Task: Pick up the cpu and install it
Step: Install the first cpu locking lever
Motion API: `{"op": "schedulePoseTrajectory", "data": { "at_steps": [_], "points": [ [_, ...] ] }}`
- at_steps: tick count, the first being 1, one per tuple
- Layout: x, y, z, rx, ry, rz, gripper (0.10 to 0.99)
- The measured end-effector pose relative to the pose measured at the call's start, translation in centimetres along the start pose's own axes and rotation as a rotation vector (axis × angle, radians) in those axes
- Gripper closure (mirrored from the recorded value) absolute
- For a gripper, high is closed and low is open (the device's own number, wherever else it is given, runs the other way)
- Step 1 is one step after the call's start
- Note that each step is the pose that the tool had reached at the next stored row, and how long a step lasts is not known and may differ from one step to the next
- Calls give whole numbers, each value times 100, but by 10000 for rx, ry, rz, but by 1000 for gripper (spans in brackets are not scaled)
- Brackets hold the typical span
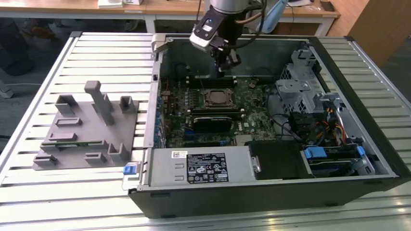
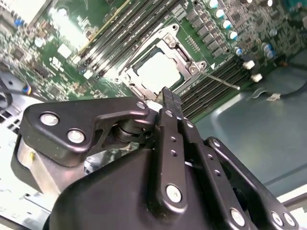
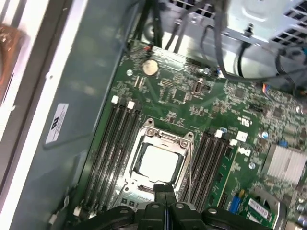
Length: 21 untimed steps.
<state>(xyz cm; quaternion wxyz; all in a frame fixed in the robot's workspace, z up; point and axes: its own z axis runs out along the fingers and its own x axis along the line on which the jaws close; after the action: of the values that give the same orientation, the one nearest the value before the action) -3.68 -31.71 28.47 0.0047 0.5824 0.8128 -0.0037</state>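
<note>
- The black gripper [image 1: 222, 71] hangs over the open dark computer case [image 1: 270, 204], away from its walls, fingers [image 3: 159, 192] pressed together.
- In both wrist views the pale silver square cpu [image 3: 156, 161] sits inside the metal-rimmed socket frame [image 3: 162, 136].

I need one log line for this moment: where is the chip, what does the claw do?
chip: in socket on board | claw: shut, holding nothing, hovering near socket

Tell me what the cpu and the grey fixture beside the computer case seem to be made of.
The cpu: likely a metal top. It looks pale silver-white and flat, with a soft sheen under the light.
The grey fixture: probably plastic. It is a uniform matte grey with blocky posts and slots and no shine.
</note>
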Motion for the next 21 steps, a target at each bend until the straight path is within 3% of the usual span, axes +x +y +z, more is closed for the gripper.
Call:
{"op": "schedulePoseTrajectory", "data": {
  "at_steps": [21],
  "points": [
    [0, 0, 24, -73, -9, -3810, 980]
  ]
}}
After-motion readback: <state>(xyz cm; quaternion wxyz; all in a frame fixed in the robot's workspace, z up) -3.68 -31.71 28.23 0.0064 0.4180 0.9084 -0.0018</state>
